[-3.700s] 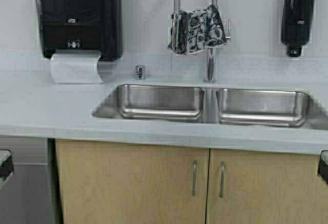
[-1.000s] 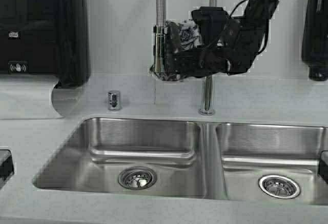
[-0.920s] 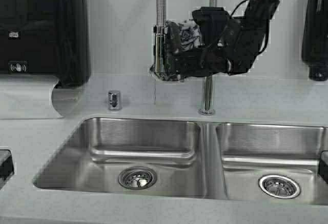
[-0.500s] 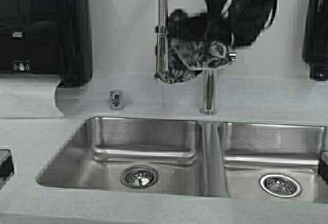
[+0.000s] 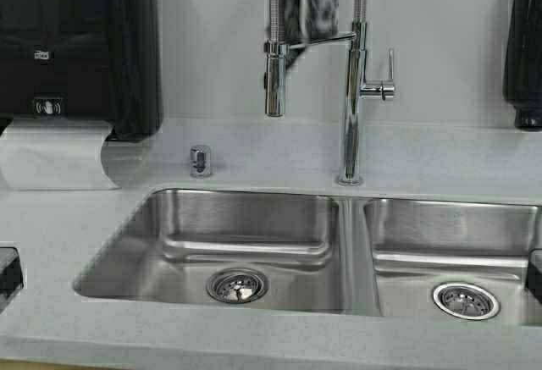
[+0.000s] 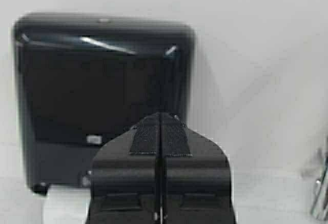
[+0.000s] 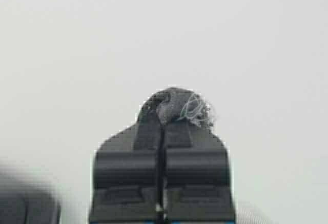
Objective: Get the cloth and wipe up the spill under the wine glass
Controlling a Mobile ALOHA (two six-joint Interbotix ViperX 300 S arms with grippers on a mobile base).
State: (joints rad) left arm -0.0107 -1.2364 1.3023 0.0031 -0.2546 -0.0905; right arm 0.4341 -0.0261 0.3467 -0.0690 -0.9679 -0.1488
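Note:
The cloth (image 5: 306, 2), pale with a dark floral print, hangs at the top of the high view between the faucet's spring hose and its pipe, and its upper part runs out of view. In the right wrist view my right gripper (image 7: 163, 125) is shut on a grey wad of cloth (image 7: 177, 106) that sticks out past the tips, in front of a plain wall. The right arm does not show in the high view. My left gripper (image 6: 160, 117) is shut and empty, facing the black towel dispenser. The wine glass and the spill are out of view.
A steel double sink (image 5: 343, 218) sits in the grey counter (image 5: 76, 226). The tall chrome faucet (image 5: 351, 116) stands behind it. A black paper towel dispenser (image 5: 76, 40) with paper (image 5: 51, 154) hangs at left. A black soap dispenser (image 5: 525, 48) hangs at right. A small chrome button (image 5: 201, 160) sits on the counter.
The robot first drove up to the sink. My right arm has since risen out of the top of the high view, pulling the cloth up off the faucet.

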